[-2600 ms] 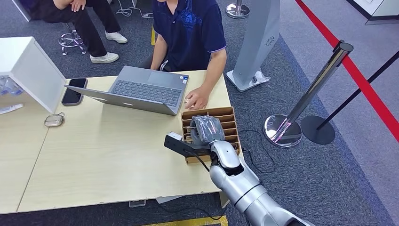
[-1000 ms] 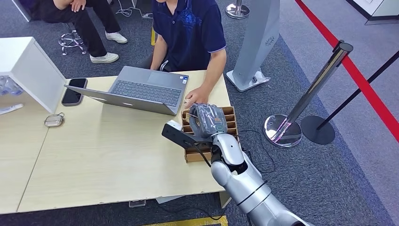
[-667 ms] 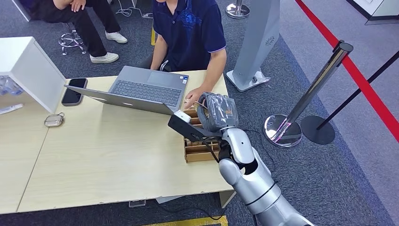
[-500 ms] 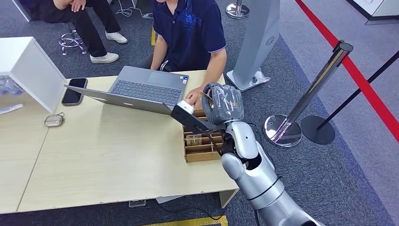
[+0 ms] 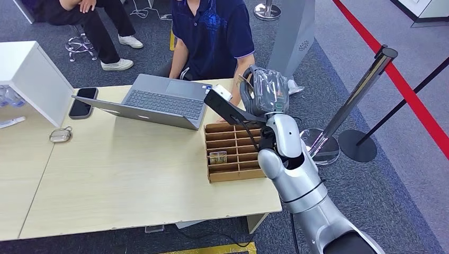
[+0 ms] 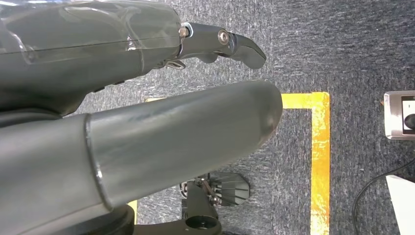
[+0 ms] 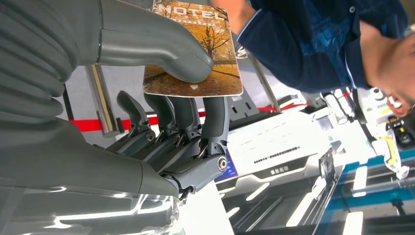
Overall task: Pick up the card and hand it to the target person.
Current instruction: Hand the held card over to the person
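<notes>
Beyond the wooden desk (image 5: pixel 132 174) and its slotted box (image 5: pixel 235 153), my right hand (image 5: pixel 263 91) pinches the card (image 7: pixel 195 46) raised near the seated person (image 5: pixel 214 32); handover step, next needs extending toward them; left hand (image 6: pixel 122 122) empty, fingers apart.

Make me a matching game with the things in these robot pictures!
Things:
1. card
2. laptop
3. phone
4. wooden divider box

Places or states:
A. lying flat near the white box at the table's far left
B. held up by the right hand
C. open in front of the seated person
D. on the table's right end, one small item inside

Pairs: 1-B, 2-C, 3-A, 4-D
</notes>
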`<state>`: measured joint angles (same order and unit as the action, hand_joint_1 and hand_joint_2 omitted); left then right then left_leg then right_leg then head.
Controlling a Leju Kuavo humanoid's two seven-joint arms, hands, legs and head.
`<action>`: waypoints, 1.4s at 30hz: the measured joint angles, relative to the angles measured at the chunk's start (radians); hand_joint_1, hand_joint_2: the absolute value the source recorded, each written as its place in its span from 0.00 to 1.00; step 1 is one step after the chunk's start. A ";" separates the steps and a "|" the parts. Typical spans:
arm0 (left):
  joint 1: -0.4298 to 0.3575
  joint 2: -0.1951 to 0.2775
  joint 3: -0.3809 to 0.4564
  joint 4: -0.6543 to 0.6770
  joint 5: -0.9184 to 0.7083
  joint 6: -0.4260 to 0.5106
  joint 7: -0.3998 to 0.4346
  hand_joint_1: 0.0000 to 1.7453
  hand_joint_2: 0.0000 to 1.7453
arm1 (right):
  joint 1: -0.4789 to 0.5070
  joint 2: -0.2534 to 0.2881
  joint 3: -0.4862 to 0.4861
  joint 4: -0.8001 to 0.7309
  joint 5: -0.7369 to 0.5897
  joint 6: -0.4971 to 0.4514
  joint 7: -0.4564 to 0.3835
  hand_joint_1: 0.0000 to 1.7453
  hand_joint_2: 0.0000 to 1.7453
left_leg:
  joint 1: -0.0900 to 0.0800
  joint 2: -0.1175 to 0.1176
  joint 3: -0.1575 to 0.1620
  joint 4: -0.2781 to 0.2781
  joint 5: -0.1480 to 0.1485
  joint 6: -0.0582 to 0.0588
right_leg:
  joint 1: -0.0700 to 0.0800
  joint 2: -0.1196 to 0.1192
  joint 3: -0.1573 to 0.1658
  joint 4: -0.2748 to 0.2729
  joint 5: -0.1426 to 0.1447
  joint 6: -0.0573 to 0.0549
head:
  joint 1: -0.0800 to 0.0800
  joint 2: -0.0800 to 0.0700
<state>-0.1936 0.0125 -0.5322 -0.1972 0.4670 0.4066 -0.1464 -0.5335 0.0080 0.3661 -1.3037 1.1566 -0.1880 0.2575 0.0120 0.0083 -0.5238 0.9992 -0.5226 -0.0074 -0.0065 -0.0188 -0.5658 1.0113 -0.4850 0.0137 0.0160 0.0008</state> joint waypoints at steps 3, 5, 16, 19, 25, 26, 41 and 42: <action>-0.003 -0.001 -0.001 0.000 -0.007 -0.001 0.004 0.00 0.00 | -0.017 -0.004 -0.012 0.008 0.008 -0.013 0.008 0.79 1.00 | 0.000 0.000 0.000 0.000 0.000 0.000 | 0.000 0.000 0.000 0.000 0.000 0.000 | 0.000 0.000; -0.007 -0.002 -0.002 0.000 -0.015 -0.003 0.012 0.00 0.00 | -0.040 -0.010 -0.025 0.022 0.007 -0.016 0.002 0.79 1.00 | 0.000 0.000 0.000 0.000 0.000 0.000 | 0.000 0.000 0.000 0.000 0.000 0.000 | 0.000 0.000; -0.038 -0.009 -0.011 0.000 -0.048 -0.010 0.032 0.00 0.00 | -0.133 -0.013 -0.046 0.211 0.015 -0.058 -0.080 0.81 1.00 | 0.000 -0.001 0.000 0.000 0.000 0.000 | 0.000 -0.001 0.000 0.000 0.000 0.000 | 0.000 0.000; -0.042 -0.011 -0.020 -0.001 -0.052 -0.010 0.033 0.00 0.00 | -0.140 -0.013 -0.046 0.287 0.007 -0.061 -0.092 0.80 1.00 | 0.000 -0.001 -0.001 0.000 0.000 0.000 | 0.000 -0.001 0.000 0.000 0.000 0.000 | 0.000 0.000; -0.046 -0.013 -0.030 -0.001 -0.059 -0.010 0.035 0.00 0.00 | -0.153 -0.011 -0.045 0.429 -0.002 -0.062 -0.106 0.80 1.00 | 0.000 -0.001 -0.001 0.000 0.000 0.000 | 0.000 -0.001 0.000 0.000 0.000 0.000 | 0.000 0.000; -0.046 -0.013 -0.032 -0.001 -0.060 -0.010 0.035 0.00 0.00 | -0.153 -0.010 -0.045 0.448 -0.001 -0.061 -0.108 0.80 1.00 | 0.000 -0.001 -0.001 0.000 0.000 0.000 | 0.000 -0.001 0.000 0.000 0.000 0.000 | 0.000 0.000; -0.048 -0.013 -0.050 -0.001 -0.065 -0.010 0.035 0.00 0.00 | -0.153 -0.001 -0.045 0.559 0.001 -0.061 -0.115 0.25 1.00 | 0.000 -0.001 -0.001 0.000 0.000 0.000 | 0.000 -0.001 0.000 0.000 0.000 0.000 | 0.000 0.000; -0.048 -0.013 -0.051 -0.001 -0.065 -0.010 0.036 0.00 0.00 | -0.153 -0.001 -0.045 0.565 0.000 -0.061 -0.116 0.07 1.00 | 0.000 -0.001 -0.001 0.000 0.000 0.000 | 0.000 -0.001 0.000 0.000 0.000 0.000 | 0.000 0.000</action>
<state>-0.2420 -0.0008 -0.5829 -0.1980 0.4021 0.3962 -0.1106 -0.6870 0.0069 0.3216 -0.7391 1.1570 -0.2495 0.1410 0.0119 0.0072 -0.5248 0.9994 -0.5226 -0.0074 -0.0065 -0.0194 -0.5661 1.0113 -0.4848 0.0138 0.0159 0.0008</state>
